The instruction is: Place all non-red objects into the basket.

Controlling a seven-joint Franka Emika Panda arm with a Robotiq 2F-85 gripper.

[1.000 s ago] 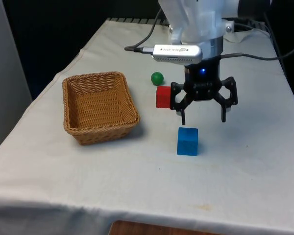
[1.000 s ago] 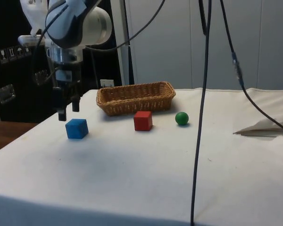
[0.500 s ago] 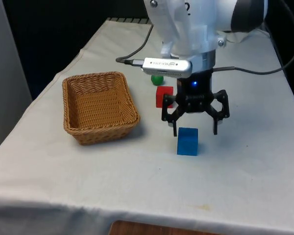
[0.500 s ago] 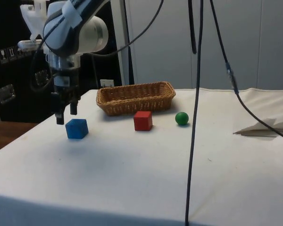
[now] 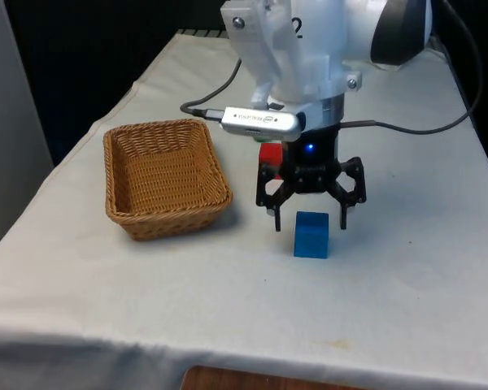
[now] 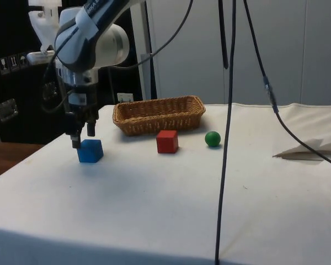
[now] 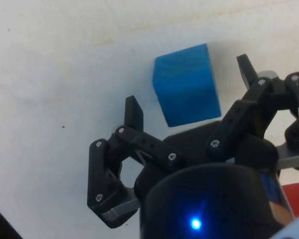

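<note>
So the white-clothed table (image 5: pixel 407 268) carries everything. Biggest thing on it is the woven wicker basket (image 5: pixel 164 176), rectangular, sitting toward the front view's left with nothing inside it. The black two-finger pincer (image 5: pixel 310 223) hangs right over the small blue wooden cube (image 5: pixel 311 235), with its fingers spread wide apart, wider than the cube, and gripping nothing. In the wrist view the fingertips (image 7: pixel 134 112) sit on either side of the blue cube (image 7: pixel 186 84) with gaps on both sides, so no contact that I can see. From the side view the pincer (image 6: pixel 82 138) is low, tips about level with the cube's top at its near edge. The red cube (image 6: pixel 167 141) sits well apart from the blue one, between it and the little green ball (image 6: pixel 212 138), both on the cloth outside the basket.
</note>
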